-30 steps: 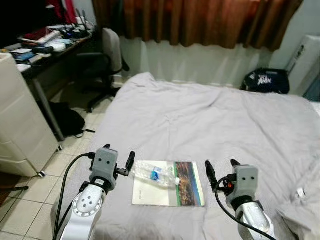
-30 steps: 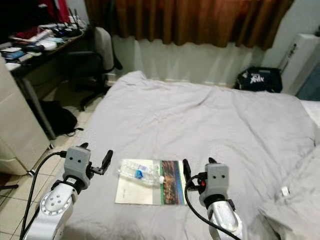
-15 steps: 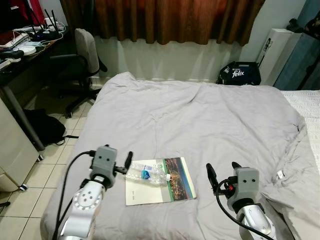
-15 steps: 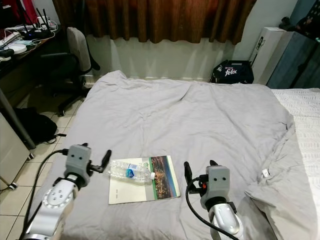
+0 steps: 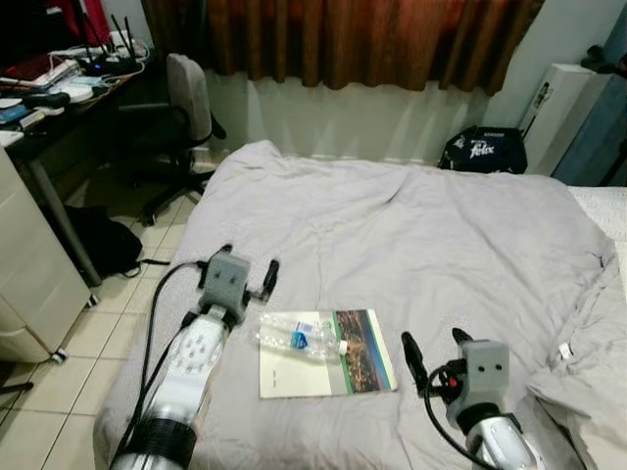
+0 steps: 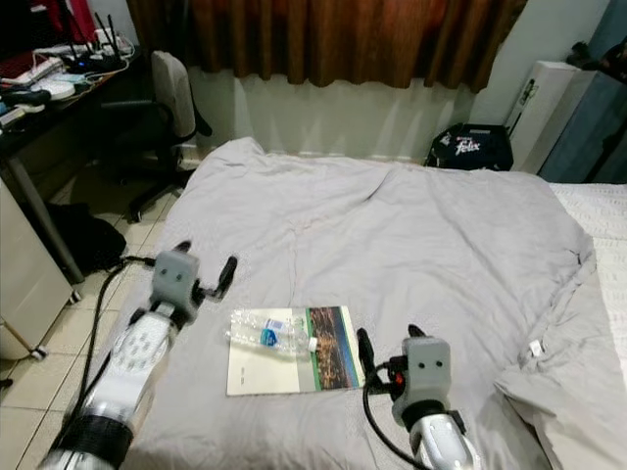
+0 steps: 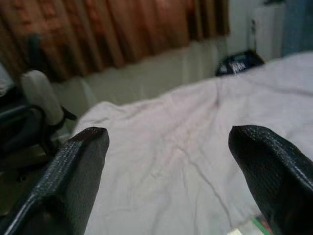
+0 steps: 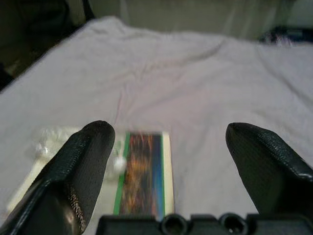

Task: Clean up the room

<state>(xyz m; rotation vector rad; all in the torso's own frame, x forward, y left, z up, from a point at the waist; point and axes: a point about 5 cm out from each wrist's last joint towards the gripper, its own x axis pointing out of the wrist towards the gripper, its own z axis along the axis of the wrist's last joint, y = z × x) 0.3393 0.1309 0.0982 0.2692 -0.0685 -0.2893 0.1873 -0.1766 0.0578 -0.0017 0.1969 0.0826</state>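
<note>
A clear plastic bottle (image 5: 300,338) with a blue label lies on its side across a thin book (image 5: 326,367) on the grey bed (image 5: 421,235). My left gripper (image 5: 251,275) is open, raised just left of and beyond the bottle, with nothing between its fingers (image 7: 73,171). The right gripper (image 5: 431,350) is open too, well above the bed to the right of the book. In the right wrist view the book (image 8: 142,169) and the blurred bottle (image 8: 54,142) lie ahead of the fingers (image 8: 83,161).
A desk (image 5: 69,108) cluttered with several things and an office chair (image 5: 186,108) stand at the left, with a black bag (image 5: 103,240) on the tiled floor. Orange curtains (image 5: 343,39) hang behind the bed. A dark bag (image 5: 480,152) sits at the far right corner.
My left gripper has risen and reached forward past the bottle. The right gripper has sunk slightly. The camera has shifted, and the book and bottle lie as before.
</note>
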